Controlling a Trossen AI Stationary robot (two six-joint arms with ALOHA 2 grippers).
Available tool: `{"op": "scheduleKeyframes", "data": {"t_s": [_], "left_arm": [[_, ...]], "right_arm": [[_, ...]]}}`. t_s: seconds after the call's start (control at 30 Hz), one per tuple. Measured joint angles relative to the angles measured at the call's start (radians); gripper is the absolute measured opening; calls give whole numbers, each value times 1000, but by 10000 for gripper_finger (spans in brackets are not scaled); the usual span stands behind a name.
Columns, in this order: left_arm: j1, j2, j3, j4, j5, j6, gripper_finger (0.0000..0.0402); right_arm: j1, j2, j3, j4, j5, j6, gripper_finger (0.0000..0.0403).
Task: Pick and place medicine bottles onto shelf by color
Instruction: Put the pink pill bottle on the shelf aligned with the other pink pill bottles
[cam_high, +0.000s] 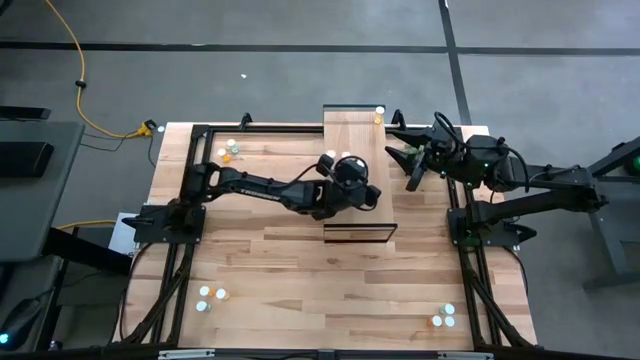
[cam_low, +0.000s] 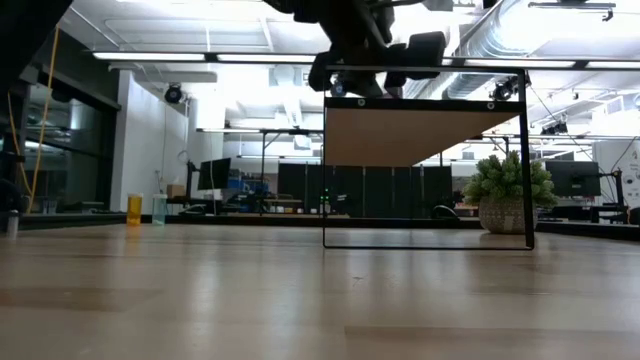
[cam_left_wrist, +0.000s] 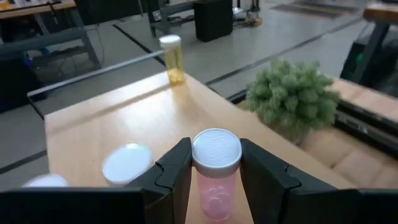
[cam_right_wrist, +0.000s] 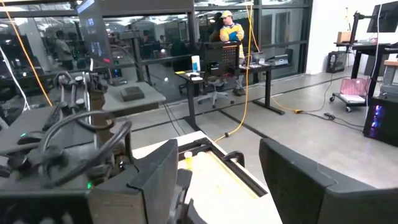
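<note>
Pink medicine bottle (cam_left_wrist: 215, 174), white-capped, sits pinched upright between the left gripper (cam_high: 349, 172)'s two dark fingers (cam_left_wrist: 176, 171) above the shelf (cam_high: 350, 130)'s light-wood top, apparently so it can be set down beside two other white caps (cam_left_wrist: 126, 163) there. A yellow bottle (cam_left_wrist: 172, 58) stands alone at the shelf's far end, which suggests each colour gets its own spot. The right gripper (cam_high: 410, 160) waits near the shelf, fingers spread and empty.

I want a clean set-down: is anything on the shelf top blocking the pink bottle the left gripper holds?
The left gripper grips the pink bottle over the shelf. Two white caps sit beside it, a yellow bottle at the far end; nothing visible directly ahead.
</note>
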Motion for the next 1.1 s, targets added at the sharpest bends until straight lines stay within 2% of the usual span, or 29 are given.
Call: {"op": "scheduleKeyframes", "data": {"t_s": [0.17,0.3,0.73,1.1], "left_arm": [[7,6,0,1,-44,-3,111],[12,6,0,1,-16,3,111],[14,22,0,4,-13,8,113],[18,25,0,-1,9,8,183]], "right_arm": [[0,0,0,-1,0,0,216],[0,0,0,-2,0,0,216],[0,1,0,-3,-1,12,216],[0,1,0,-11,-1,27,216]]}}
